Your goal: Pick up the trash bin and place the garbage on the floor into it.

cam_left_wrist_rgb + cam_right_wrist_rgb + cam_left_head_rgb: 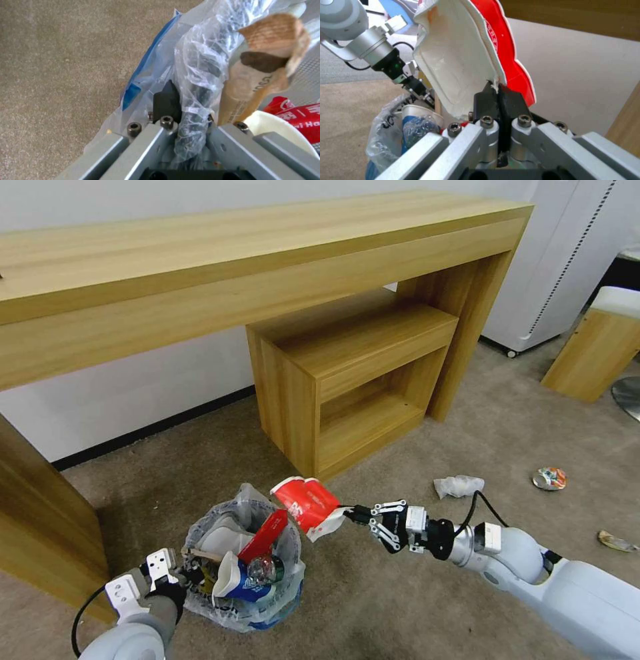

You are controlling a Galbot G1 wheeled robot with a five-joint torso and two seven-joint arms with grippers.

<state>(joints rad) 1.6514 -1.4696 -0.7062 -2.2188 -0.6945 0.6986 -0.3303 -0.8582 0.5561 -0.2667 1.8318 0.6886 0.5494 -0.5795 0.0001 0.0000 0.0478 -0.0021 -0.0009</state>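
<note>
Right fingers (500,96) pinching red-white paper cup (463,57)

one trash bin (243,573) | one red-white paper cup (308,505) | two grippers, left gripper (189,573), right gripper (352,513) | three litter pieces on the floor (373,600): one white tissue (457,486), one crushed can (550,478), one wrapper scrap (616,541)

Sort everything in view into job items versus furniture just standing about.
Job:
trash bin, held by left end effector
red-white paper cup, pinched by right end effector
white tissue
crushed can
wrapper scrap

Standing about:
wooden desk
shelf unit
</note>
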